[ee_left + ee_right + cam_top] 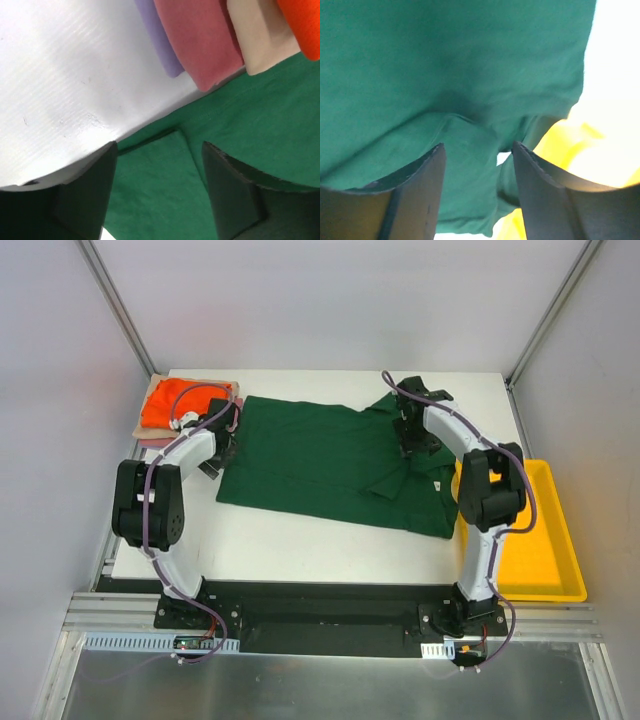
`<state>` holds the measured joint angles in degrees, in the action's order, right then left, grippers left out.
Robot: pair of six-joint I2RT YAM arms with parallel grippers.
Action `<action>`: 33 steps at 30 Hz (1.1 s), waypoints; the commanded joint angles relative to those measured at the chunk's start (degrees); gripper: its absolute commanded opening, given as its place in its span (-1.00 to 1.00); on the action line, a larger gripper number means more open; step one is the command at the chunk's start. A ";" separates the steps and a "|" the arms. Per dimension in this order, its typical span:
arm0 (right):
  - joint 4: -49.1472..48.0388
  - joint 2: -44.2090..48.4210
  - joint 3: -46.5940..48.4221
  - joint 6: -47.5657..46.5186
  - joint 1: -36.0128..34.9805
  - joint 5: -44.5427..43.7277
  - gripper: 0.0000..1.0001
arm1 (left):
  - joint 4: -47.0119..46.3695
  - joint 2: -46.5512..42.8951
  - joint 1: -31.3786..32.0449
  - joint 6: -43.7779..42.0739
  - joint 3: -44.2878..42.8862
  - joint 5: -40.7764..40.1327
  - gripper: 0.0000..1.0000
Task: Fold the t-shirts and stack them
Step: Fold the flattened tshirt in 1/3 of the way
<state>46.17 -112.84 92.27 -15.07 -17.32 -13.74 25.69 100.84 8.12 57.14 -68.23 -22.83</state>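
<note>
Perhaps four-tee stack [200, 45] — one green tee [320, 455]

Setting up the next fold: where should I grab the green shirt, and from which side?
Pinch the green shirt at its left edge, where a doubled corner lies between the left gripper's open fingers. Come straight down: the cloth lies flat on the table, and the stack crowds that side.

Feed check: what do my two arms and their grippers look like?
The left arm and right arm share white curved links, bulky black joint housings and a purple cable running along each. The left gripper and right gripper each carry two dark, matte, wedge-shaped fingers. No markings are legible.
</note>
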 commanded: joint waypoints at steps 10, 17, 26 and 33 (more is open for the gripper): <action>-19.86 23.08 -26.04 19.70 0.53 22.20 0.92 | -2.66 -18.12 -0.56 -8.35 6.86 11.56 0.98; -29.30 19.86 -33.91 27.72 -0.96 35.45 0.92 | -12.68 -16.30 0.05 -12.14 13.65 30.20 0.98; -29.58 6.68 -15.05 27.82 -2.98 31.77 0.92 | -12.69 -11.54 0.23 -13.81 11.80 31.62 0.98; -21.04 1.56 -0.60 25.36 -4.04 27.28 0.92 | -12.51 -13.12 0.23 -15.75 8.91 29.33 0.98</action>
<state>20.88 -111.18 86.61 11.75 -20.93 16.38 14.02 90.21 7.92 43.86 -55.70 7.20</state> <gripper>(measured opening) 0.958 0.990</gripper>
